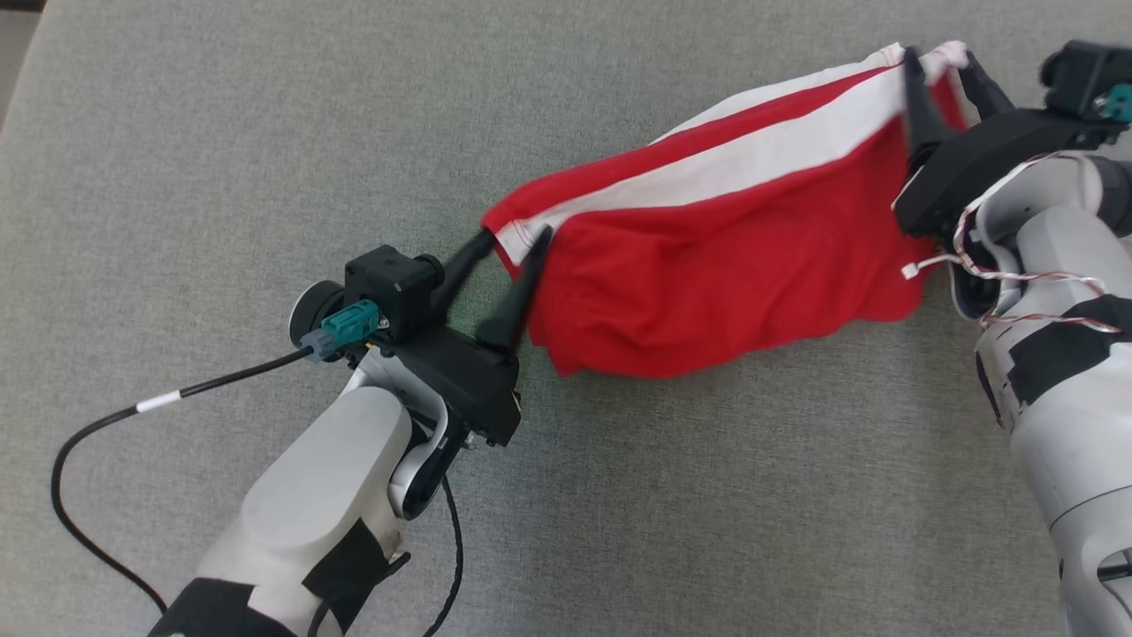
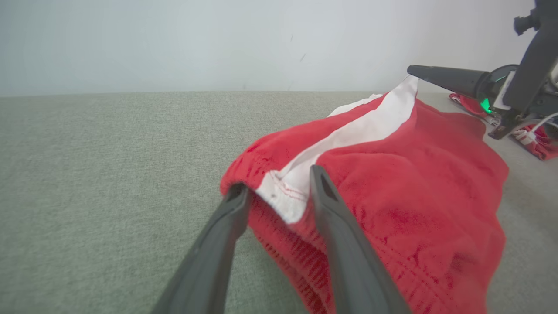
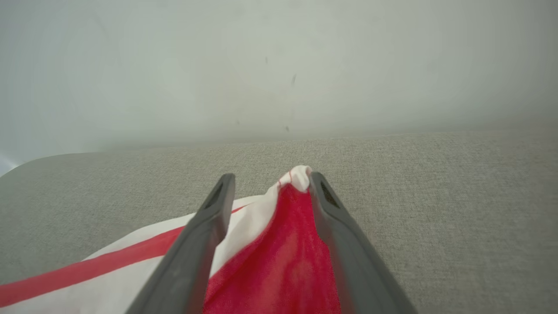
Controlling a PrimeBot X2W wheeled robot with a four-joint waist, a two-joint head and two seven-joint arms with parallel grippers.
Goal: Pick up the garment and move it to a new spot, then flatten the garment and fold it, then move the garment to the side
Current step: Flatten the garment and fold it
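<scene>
Grey woven cloth covers the counter (image 1: 265,133) beneath both arms. Nearest me, the left end effector (image 1: 516,237) is opening at one hem corner of the garment (image 1: 707,257), with the end of the white stripe loose between its fingers. From there the red cloth runs away in a sagging span above the counter, its lower edge drooping; I cannot tell whether it brushes the surface. Farther off, the right end effector (image 1: 937,57) is letting go of the opposite corner, a bunch of white and red between its parted tips. I judge the garment light, soft and limp, quick to crumple and to slide out of a thin pinch, so the stitched hem corners, where the cloth is doubled, look like the surest holds. Beyond stands a pale wall (image 2: 218,43).
</scene>
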